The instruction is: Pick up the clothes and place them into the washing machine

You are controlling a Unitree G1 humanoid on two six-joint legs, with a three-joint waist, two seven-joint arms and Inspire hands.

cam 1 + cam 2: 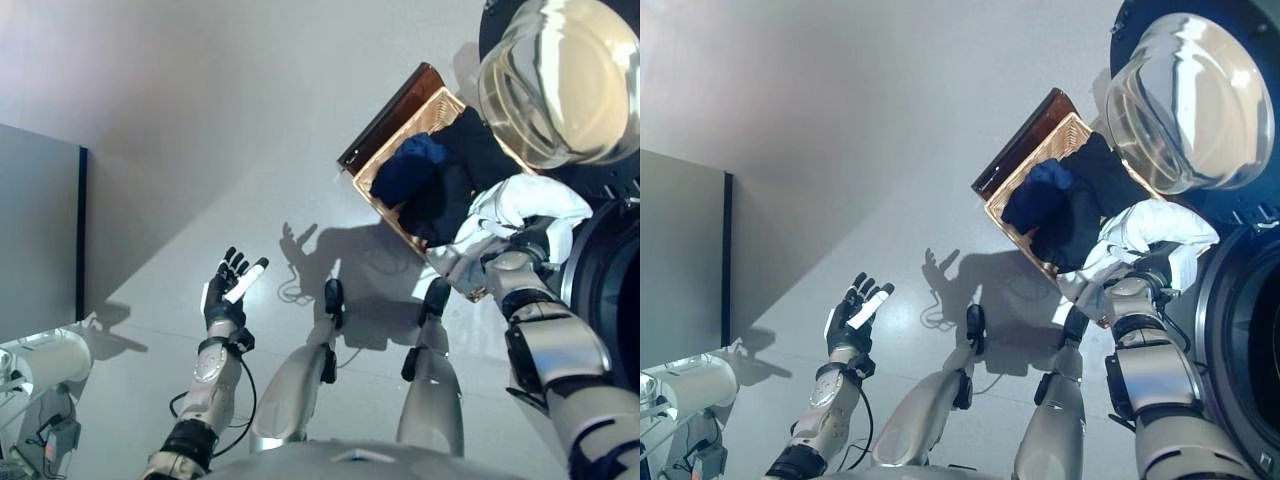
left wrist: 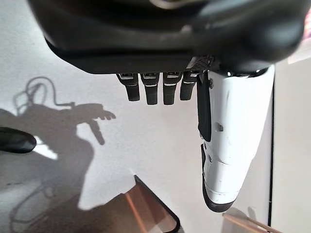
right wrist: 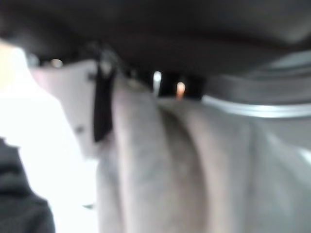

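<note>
1. The left hand (image 1: 228, 290) hovers over the bare floor (image 1: 200, 180), fingers straight and spread wide, holding nothing.
2. The right hand (image 1: 528, 245) is wrapped in a white garment (image 1: 520, 205) at the basket's near edge; its fingers are nearly closed on the cloth.
3. The wicker basket (image 1: 1040, 150) holds a blue garment (image 1: 408, 168) and a black garment (image 1: 470, 165).
4. The washing machine door (image 1: 555, 75) stands open beside it, its drum opening (image 1: 1255, 345) at the right.
</note>
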